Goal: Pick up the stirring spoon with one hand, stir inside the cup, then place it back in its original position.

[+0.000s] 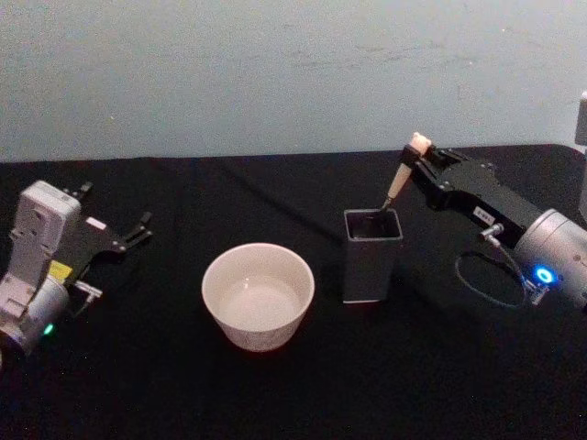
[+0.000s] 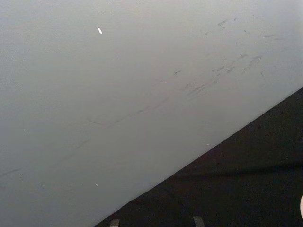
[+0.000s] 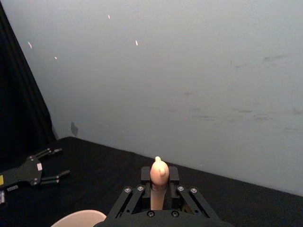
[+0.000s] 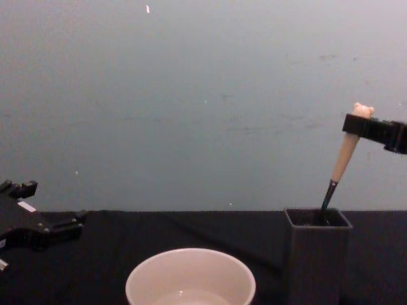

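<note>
Right gripper (image 1: 418, 158) is pinched on the spoon (image 1: 398, 186) just below its bear head. Spoon leans, dark stem down inside the square holder (image 1: 372, 261). Cup (image 1: 258, 295) sits left of the holder, apart from it, on the black table (image 1: 183, 394). Left gripper (image 1: 115, 211) is parked far left, fingers spread.

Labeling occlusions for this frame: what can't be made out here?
Bowl of the stirring spoon: hidden inside the holder, head and chest views.
Contents of the cup: unclear in head view; chest view's bottom edge cuts it.
Body of the right gripper, shut on the handle: cut by chest view's right edge.
Arm behind the left gripper, parked open: cut by head view's left edge.
</note>
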Available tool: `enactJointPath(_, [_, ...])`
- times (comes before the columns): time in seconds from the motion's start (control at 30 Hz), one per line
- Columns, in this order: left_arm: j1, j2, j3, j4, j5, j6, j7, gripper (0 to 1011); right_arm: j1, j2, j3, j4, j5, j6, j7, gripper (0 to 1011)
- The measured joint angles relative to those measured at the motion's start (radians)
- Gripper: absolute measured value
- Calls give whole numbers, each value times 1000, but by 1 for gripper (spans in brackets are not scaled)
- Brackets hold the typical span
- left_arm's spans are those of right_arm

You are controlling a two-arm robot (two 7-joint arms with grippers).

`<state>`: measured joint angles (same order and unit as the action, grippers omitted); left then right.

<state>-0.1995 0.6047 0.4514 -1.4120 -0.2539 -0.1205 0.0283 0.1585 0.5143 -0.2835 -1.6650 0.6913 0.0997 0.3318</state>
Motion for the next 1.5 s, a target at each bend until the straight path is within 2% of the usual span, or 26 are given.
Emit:
enactJointPath(1.03, [0, 0, 0, 0, 0, 0, 0, 1001, 32, -31, -48, 111, -56, 53, 0, 218])
enactJointPath(1.5, [0, 0, 0, 0, 0, 0, 0, 1001, 37, -37, -56, 130, -70, 69, 8, 218])
